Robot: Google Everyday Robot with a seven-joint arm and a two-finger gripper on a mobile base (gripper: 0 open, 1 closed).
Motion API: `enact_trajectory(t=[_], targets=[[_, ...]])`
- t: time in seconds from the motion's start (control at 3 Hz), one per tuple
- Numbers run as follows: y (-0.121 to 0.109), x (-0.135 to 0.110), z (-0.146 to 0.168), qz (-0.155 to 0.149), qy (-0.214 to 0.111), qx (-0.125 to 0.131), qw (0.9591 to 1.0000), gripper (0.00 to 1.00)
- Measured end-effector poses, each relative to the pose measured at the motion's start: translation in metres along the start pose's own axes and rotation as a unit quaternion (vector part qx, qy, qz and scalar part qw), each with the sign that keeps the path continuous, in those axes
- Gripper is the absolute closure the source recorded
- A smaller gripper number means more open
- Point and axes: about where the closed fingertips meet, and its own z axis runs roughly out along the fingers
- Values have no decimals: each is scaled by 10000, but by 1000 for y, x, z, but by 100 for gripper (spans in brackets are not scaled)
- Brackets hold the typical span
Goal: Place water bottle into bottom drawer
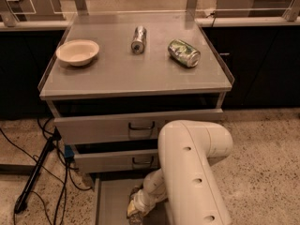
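Note:
The bottom drawer [111,198] is pulled out at the foot of the grey cabinet, and its flat grey floor shows left of the arm. My gripper [135,211] reaches down into this drawer at the lower edge of the view, on the end of the thick white arm [192,172]. A small pale, clear-looking piece at the gripper's tip appears to be the water bottle [132,214]. Most of it is hidden by the wrist and cut off by the frame edge.
On the cabinet top [117,74] lie a cream bowl [78,52], a silver can [138,39] and a green can [183,52]. The two upper drawers [140,125] stand slightly out. Black cables and a stand leg [35,172] lie on the floor to the left.

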Motion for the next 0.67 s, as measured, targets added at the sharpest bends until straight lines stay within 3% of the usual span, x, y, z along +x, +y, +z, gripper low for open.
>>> enact_trajectory(t=[0.67], targets=[[-13,-14,17,284,-132,175,9994,100]])
